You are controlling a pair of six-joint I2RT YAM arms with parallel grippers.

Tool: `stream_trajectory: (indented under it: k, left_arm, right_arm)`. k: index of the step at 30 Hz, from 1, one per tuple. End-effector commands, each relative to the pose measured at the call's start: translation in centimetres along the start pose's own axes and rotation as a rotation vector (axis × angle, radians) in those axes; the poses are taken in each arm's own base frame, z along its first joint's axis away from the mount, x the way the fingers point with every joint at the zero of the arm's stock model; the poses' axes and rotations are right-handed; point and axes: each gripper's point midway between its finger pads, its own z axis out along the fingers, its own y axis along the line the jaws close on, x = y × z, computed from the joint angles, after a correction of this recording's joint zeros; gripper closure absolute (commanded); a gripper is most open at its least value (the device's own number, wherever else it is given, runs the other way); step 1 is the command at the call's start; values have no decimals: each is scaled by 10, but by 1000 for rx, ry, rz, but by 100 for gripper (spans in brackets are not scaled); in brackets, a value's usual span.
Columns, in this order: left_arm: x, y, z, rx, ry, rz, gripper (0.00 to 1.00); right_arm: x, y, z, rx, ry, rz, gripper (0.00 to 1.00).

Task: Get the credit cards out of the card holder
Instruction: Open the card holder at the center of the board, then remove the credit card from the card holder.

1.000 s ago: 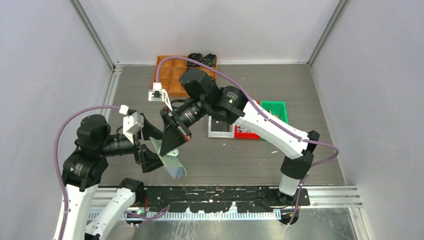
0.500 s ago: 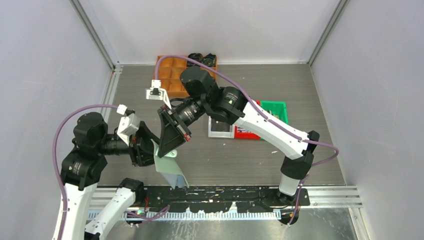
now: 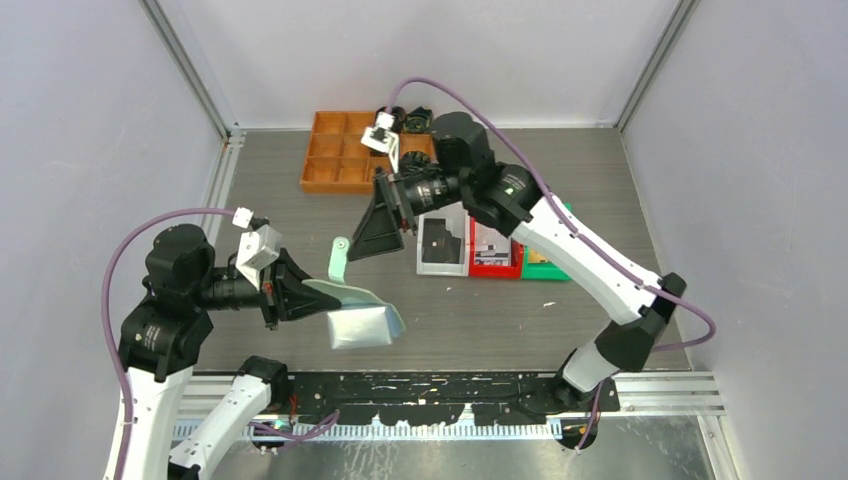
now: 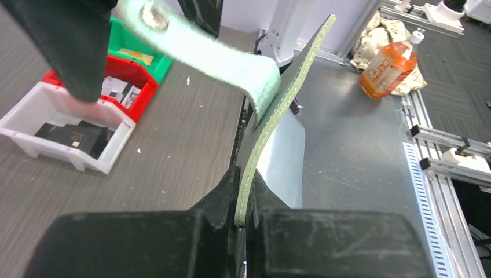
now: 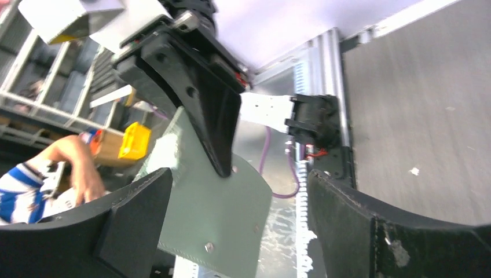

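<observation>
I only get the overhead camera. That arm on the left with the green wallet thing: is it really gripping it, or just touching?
Observer: Gripping. In the left wrist camera the left fingers are shut on the card holder, pinching one thin edge between them.
Operator: And the other arm, is it holding anything?
Observer: Nothing. Its own camera shows the right fingers spread wide, with the card holder beyond them, not between them.
Operator: Is the wallet buttoned shut?
Observer: No. The left wrist camera shows its tab curling free, a metal snap at the tip.
</observation>
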Motion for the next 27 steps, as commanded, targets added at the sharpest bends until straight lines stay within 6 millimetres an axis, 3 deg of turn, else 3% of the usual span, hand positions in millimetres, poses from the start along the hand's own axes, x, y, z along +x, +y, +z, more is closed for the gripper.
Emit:
stream_trajectory:
  k: [1, 5, 11, 15, 27]
  left_arm:
    - [-12, 6, -2, -53, -8, 39, 100]
    - [-20, 9, 1, -54, -22, -39, 100]
    - [-40, 10, 8, -8, -61, -180, 100]
    - [-51, 10, 11, 19, -79, -261, 100]
    - [-74, 7, 15, 82, -121, -384, 100]
  right_arm:
    - [-16, 9, -45, 140, -162, -138, 8]
    - [12, -5, -71, 233, -219, -173, 6]
    - [51, 9, -87, 199, -280, -278, 3]
    - [59, 14, -90, 186, -325, -353, 0]
    - [68, 1, -73, 231, -300, -484, 1]
